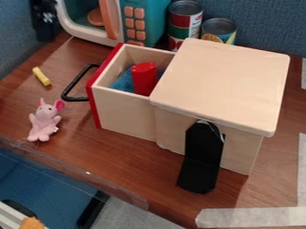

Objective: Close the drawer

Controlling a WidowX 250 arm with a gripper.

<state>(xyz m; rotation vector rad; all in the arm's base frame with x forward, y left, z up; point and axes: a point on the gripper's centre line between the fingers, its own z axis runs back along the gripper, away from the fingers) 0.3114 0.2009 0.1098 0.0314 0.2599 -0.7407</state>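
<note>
Drawer (124,111) juts open, gap between handle (76,99) and pink toy (43,121); hand (45,19) at top edge, opening and hold unclear.

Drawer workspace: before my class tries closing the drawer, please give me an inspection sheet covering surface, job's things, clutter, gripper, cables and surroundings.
Surface: brown wood-grain table, pale tape at lower right.
Job's things: drawer open from the box, black handle outward; blue cloth and red block inside.
Clutter: pink toy and yellow piece near the handle; two cans behind the box; black bracket against its side.
Gripper: apparently the black form at upper left, away from the drawer; state unreadable.
Cables: nothing seen.
Surroundings: blue-grey partition and toy microwave behind.
</note>
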